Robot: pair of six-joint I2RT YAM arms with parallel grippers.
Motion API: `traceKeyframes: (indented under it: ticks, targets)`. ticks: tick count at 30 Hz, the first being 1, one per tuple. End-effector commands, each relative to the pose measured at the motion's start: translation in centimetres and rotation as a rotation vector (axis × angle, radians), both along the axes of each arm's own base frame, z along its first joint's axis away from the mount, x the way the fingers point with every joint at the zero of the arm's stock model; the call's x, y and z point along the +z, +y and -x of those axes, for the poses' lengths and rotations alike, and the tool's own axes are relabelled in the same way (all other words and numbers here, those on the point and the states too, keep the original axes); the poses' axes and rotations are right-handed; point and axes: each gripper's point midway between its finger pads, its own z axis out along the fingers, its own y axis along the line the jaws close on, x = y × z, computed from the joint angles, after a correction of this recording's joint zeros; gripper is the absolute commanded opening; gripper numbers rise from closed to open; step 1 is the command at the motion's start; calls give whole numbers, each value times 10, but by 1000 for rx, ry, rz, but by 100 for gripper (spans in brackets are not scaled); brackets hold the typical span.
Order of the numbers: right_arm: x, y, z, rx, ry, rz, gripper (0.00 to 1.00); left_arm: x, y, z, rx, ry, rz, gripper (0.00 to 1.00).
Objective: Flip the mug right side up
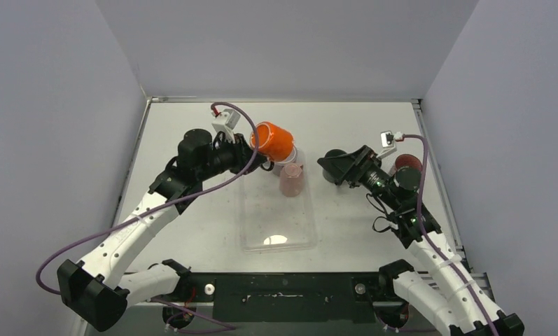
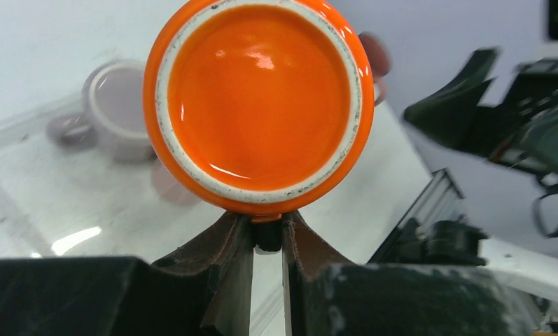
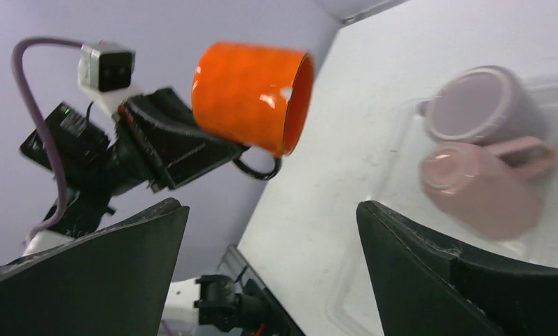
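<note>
Orange mug (image 1: 274,140) is off the counter (image 1: 346,238), up in the air over the far end of the clear plastic tray (image 1: 276,227), about midway between the left and right edges. It lies tipped on its side, not upright. The left wrist view looks straight at its glazed bottom with the pale unglazed ring. From the right wrist view, the other end faces the right arm.

Left claw (image 2: 267,241) is clamped on the mug's black handle (image 3: 258,168), fingers (image 2: 230,245) nearly together with the handle pinched between them. The handle hangs below the mug body.

Under and just past the held mug, two more mugs stand in the tray's far end, touching each other. The lavender mug (image 3: 482,105) is nearer the far edge and the pink mug (image 3: 479,192) is on its near side. Both appear to be bottom up.

The tray runs lengthwise from the middle of the counter toward the near edge. Its near half is bare.

Right claw (image 3: 272,210) is right of the tray, fingers spread wide, gripping nothing and pointed toward the orange mug.

A dark red cup (image 1: 407,164) stands near the right edge, partly hidden by the right arm.
</note>
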Motion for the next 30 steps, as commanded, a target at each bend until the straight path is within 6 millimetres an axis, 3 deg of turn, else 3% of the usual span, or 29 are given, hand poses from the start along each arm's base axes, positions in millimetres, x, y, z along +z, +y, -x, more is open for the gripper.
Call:
traceKeyframes:
  ticks: [1,6,10,14,25,30]
  targets:
    - [76,39,25,110,-213,-172,98,155,-21,22,-134,-294,393,0]
    - [91,94,53,220,-253,-158,100,193,-32,46,-262,-274,558,0]
    - [106,114,60,241,-267,-193,99,212,-36,65,-363,-255,667,0]
    - [118,119,57,221,-289,-258,99,209,-36,67,-387,-217,706,0]
    - [148,109,37,95,-338,-311,89,212,-36,69,-435,-201,737,0]
    - [156,107,38,90,-349,-358,73,213,-36,69,-446,-202,742,0]
